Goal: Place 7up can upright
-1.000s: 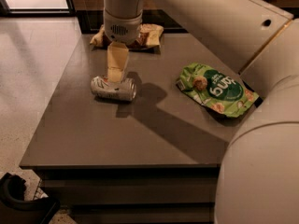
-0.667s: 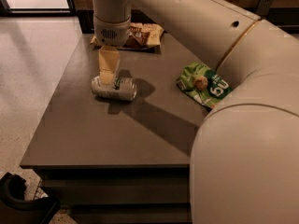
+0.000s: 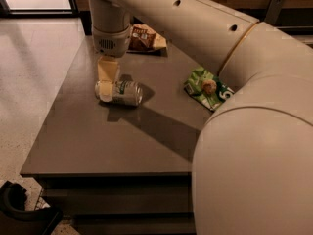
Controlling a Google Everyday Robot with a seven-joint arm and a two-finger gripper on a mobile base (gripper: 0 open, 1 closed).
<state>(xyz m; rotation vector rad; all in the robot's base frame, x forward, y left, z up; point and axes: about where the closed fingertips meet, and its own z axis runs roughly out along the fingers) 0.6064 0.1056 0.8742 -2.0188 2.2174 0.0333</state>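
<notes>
Compared with a moment ago, the gripper (image 3: 105, 94) has come lower and a little to the left, so it now sits right down over the left end of the 7up can (image 3: 125, 93) instead of hanging above its middle. The arm (image 3: 244, 131) has also swung in, and its pale bulk now fills most of the right and near side of the view. The can itself has not changed. It lies on its side on the left part of the brown table (image 3: 98, 146), long axis running left to right, with the gripper's cream tip crossing in front of it near the left end. Whether the gripper is closed on the can or merely straddling it cannot be told from this view. The green snack bag (image 3: 208, 88) lies flat on the right side of the table, well apart from the can, and the arm now covers more of its right edge than before. It bears white lettering that is cut off and cannot be read. A brownish snack bag (image 3: 145, 37) lies at the far edge of the table behind the arm's wrist, its print too small to read. The can shows green markings on silver, but no word is legible.
</notes>
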